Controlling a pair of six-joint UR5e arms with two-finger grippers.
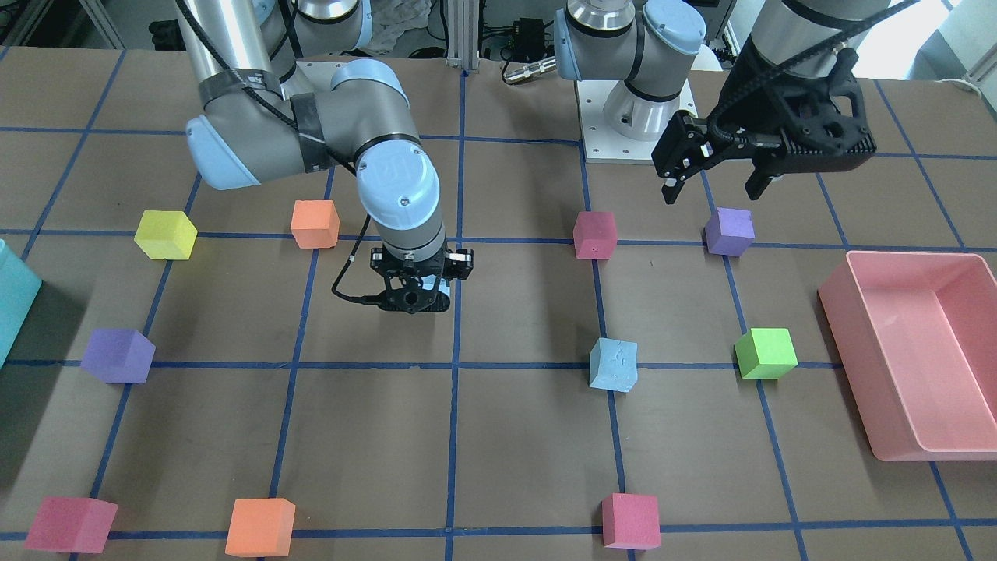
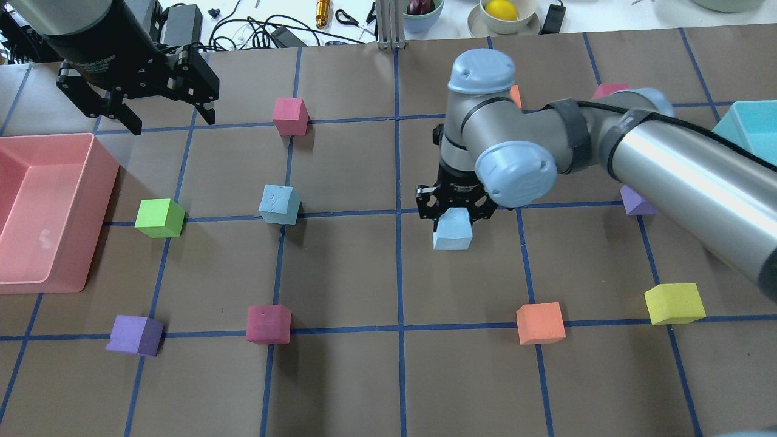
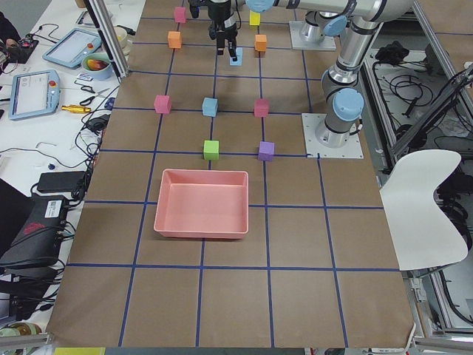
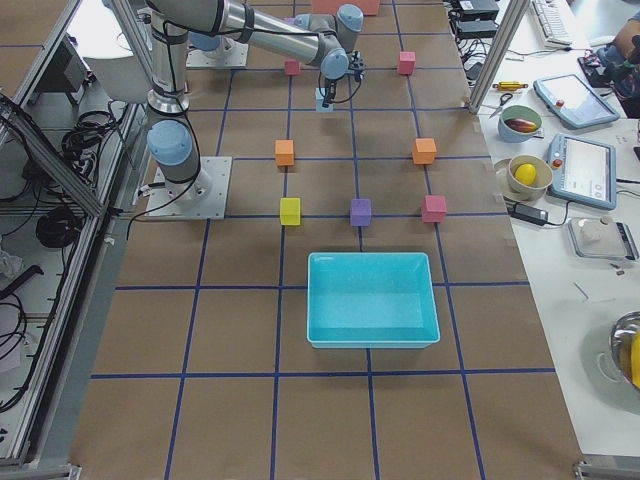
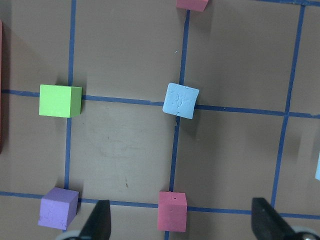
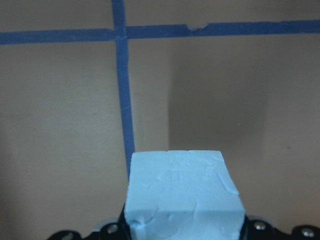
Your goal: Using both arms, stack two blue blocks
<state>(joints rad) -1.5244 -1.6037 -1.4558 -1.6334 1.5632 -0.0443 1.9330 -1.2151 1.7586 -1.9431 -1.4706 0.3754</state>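
Counting two blue blocks: right claw (image 2: 454, 220) pinching one block (image 2: 452, 238), other block (image 2: 279, 204) on desk (image 2: 364, 273), left claw (image 2: 173, 121) wide open, empty.

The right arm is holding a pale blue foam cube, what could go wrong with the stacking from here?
1. The right gripper seems to pinch only the top of its pale blue foam cube; soft foam may twist or slip.
2. The other pale blue foam cube sits skewed to the blue tape grid, with dented faces, so a stack could land crooked and topple.
3. The open left gripper hovers nearby; both arms converging there may collide.
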